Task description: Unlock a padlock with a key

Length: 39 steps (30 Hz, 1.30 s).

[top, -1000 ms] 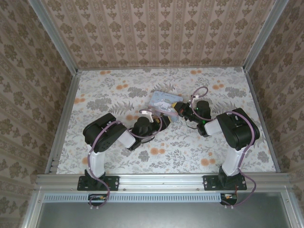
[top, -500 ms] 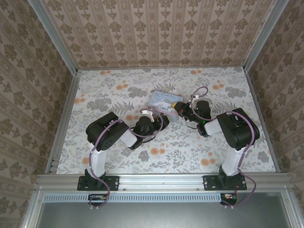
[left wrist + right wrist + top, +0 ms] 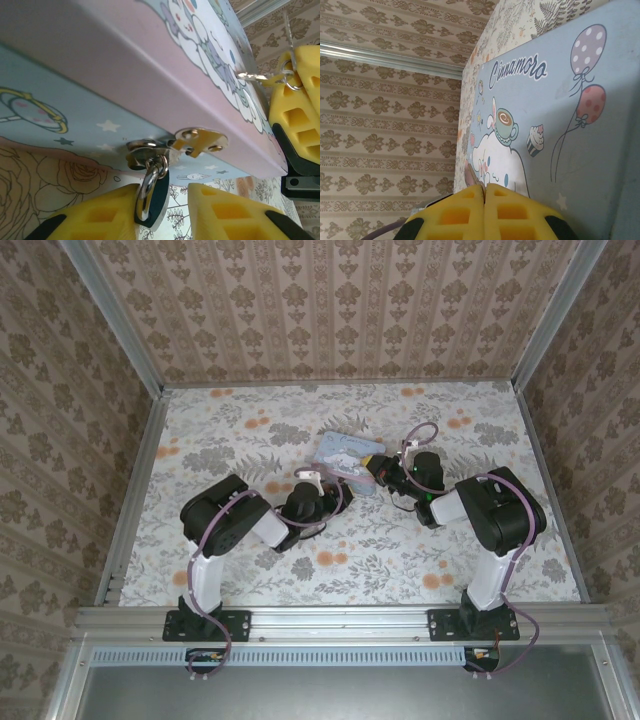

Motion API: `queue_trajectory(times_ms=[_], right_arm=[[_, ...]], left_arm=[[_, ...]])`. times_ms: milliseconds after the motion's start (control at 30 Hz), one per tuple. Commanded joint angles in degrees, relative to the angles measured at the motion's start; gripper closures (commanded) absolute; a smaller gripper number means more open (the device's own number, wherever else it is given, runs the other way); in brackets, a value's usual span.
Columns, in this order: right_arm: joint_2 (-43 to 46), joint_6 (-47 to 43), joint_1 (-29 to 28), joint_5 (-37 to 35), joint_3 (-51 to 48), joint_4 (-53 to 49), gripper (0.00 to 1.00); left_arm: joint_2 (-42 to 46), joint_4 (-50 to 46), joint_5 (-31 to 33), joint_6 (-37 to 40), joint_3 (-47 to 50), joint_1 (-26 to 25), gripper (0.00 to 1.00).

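Note:
A tiny dark padlock [image 3: 157, 202] with a silver shackle hangs from the hasp [image 3: 197, 142] on the side of the pale-blue tin [image 3: 60, 105]. My left gripper [image 3: 165, 191] is open around the lock, which rests against the left finger; a gap shows on the other side. My right gripper [image 3: 484, 187] is shut on the key [image 3: 471, 176], over the tin's lid [image 3: 580, 120] with the white cartoon dog. From the left wrist the key [image 3: 250, 76] sticks out with its ring from the right finger [image 3: 300, 100]. Seen from above, both grippers [image 3: 338, 490] [image 3: 378, 472] meet at the tin [image 3: 345, 452].
The tin lies mid-table on a floral cloth [image 3: 250, 430]. Patterned walls close in the left, right and far sides. Metal rails [image 3: 130, 490] run along the table edges. Open cloth lies all round the tin and arms.
My left arm has edged slightly right toward the tin. The right arm and the tin have not moved.

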<state>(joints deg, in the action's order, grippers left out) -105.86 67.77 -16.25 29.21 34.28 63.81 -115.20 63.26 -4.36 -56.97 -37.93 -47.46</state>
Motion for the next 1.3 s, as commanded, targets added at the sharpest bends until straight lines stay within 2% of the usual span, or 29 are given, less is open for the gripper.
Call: queue_trajectory(times_ms=[0,167,333,600,867,1267], right_arm=[[-3.86,-0.44,-0.01,-0.09,-2.03,-9.68,1.0],[-3.6,-0.4,-0.03,0.74,-1.94,-9.76,1.0],[-1.92,0.0,0.06,1.67,-1.33,-9.84,1.0],[7.05,-1.35,0.08,2.35,-1.25,-14.14,1.0],[17.31,-2.46,0.02,1.83,-7.26,-17.32,1.0],[35.09,-6.2,-3.67,-2.76,-17.74,-28.76,1.0]], left_arm=[[-1.25,-2.1,-1.0,0.97,-1.57,0.79,0.74],[-1.52,-2.33,-2.01,0.81,-1.71,1.82,0.84],[-0.92,-2.35,-4.22,-0.04,-1.19,3.23,0.99],[2.64,-7.01,-10.6,-2.45,-1.35,4.81,1.0],[5.63,-13.66,-15.95,-3.51,-2.16,5.64,1.0],[5.94,-19.1,-19.19,-3.49,-5.41,6.07,1.0]])
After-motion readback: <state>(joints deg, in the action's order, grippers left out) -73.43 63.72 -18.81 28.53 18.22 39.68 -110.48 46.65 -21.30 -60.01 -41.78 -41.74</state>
